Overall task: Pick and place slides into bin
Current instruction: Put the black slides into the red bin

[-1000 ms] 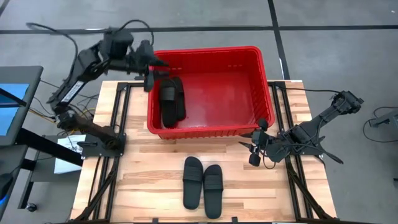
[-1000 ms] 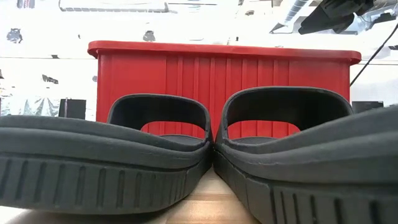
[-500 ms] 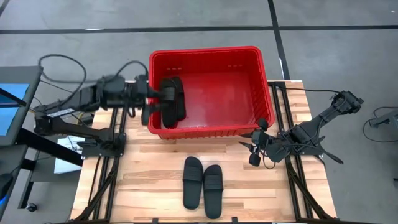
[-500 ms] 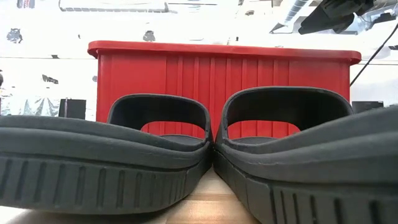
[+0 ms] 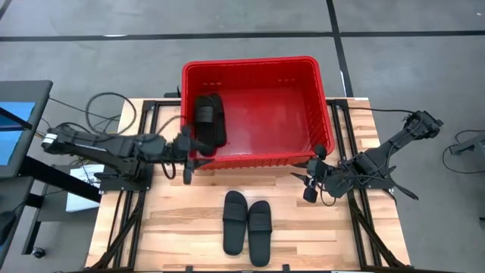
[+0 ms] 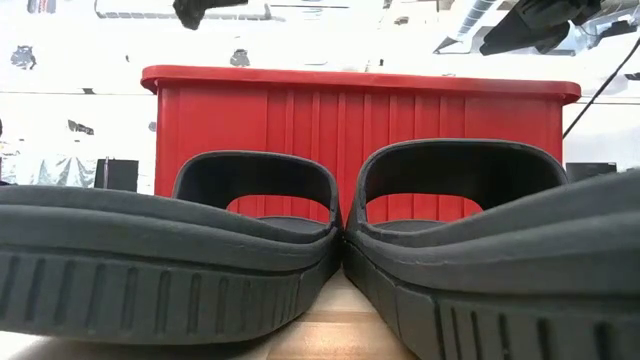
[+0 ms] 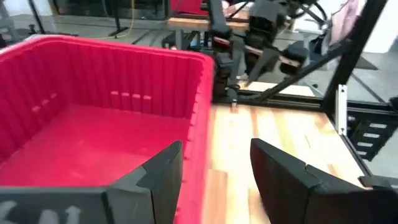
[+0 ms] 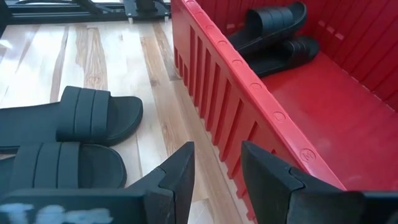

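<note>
on the pale wooden slatted table [image 5: 189, 227], the left gripper [image 5: 187, 149], fingers apart and empty, has pulled back from over the big red plastic bin [image 5: 303, 155] to its near left corner. two matte black slide sandals [image 5: 208, 121] now lie stacked inside against the left wall; half the job looks done. the other black pair [image 5: 247, 224] waits on the table. the right gripper [image 8: 214, 163], open, idles by the bin's right corner. its wrist view shows both pairs together.
</note>
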